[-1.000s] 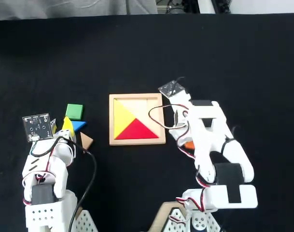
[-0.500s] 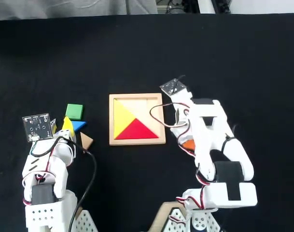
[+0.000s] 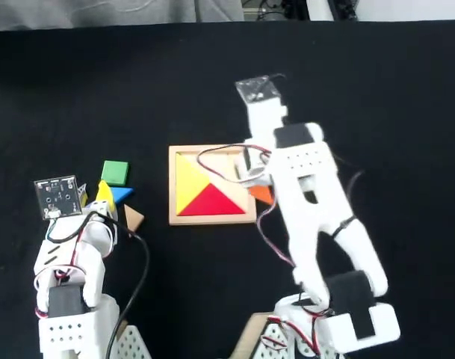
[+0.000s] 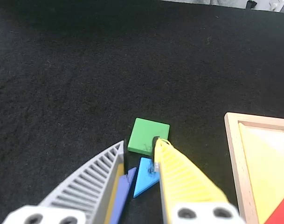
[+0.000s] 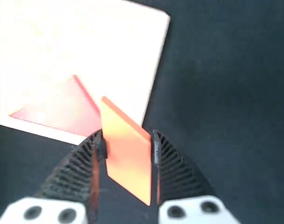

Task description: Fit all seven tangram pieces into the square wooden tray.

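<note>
The square wooden tray [image 3: 212,218] lies mid-table with a yellow triangle [image 3: 188,179] and a red triangle [image 3: 212,200] inside. My right gripper [image 3: 258,191] hangs at the tray's right edge, shut on an orange piece [image 3: 263,194]. In the right wrist view the orange piece [image 5: 128,158] stands clamped between the fingers of the right gripper [image 5: 127,137], just off the tray's corner [image 5: 151,56] near the red triangle [image 5: 62,112]. My left gripper [image 4: 139,143] is open over a blue triangle [image 4: 145,173], beside a green square [image 4: 148,135].
A green square [image 3: 115,173], a blue triangle [image 3: 124,194] and a tan piece [image 3: 134,218] cluster left of the tray by the left arm [image 3: 70,254]. A darker blue piece [image 4: 122,193] lies against the grey finger. Black cloth covers the table.
The right arm has stretched out and carried the orange piece up and left, from beside the tray's lower right corner to its right edge. The left arm has stayed put.
</note>
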Tool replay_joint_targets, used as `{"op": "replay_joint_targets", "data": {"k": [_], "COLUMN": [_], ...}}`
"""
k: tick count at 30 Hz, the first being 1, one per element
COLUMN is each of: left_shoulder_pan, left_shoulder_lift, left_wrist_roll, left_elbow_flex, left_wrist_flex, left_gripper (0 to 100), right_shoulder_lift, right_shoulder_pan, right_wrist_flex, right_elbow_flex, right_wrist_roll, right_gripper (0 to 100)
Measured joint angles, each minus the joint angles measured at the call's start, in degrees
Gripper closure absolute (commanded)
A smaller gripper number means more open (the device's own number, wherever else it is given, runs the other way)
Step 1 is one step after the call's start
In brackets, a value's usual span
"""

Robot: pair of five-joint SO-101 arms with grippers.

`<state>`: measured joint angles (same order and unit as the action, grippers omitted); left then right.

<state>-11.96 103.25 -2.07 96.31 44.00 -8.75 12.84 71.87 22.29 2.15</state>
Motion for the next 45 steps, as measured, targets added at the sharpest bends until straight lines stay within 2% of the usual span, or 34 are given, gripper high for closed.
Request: {"op": "replay_joint_targets", "data": {"k": [5,11,14,24,29,45], "left_shoulder_pan": [0.00,0.00,1.05,1.58,1.58,1.58], "left_shoulder_lift": [0.00,0.00,0.00,0.00,0.00,0.00], "left_wrist_roll": [0.00,0.00,0.00,0.00,0.00,0.00], "left_elbow_flex": [0.00,0.00,0.00,0.00,0.00,0.00], "left_wrist_flex": [0.00,0.00,0.00,0.00,0.00,0.00], "left_gripper": [88,88,88,88,88,88], "right_shoulder_lift": [6.95,17.05,21.71,24.70,24.97,26.46], "right_shoulder_pan": [3.78,6.07,6.33,6.24,6.24,6.24], "right_wrist_flex": [0.00,-0.09,-0.09,-0.09,-1.14,-1.67], "right_elbow_flex": [-6.07,-11.60,-12.66,-12.66,-12.66,-12.92], "right_wrist_roll": [-2.90,-18.20,-21.89,-22.59,-22.59,-21.45], "right_gripper": [98.8,98.8,98.8,98.2,89.1,88.0]}}
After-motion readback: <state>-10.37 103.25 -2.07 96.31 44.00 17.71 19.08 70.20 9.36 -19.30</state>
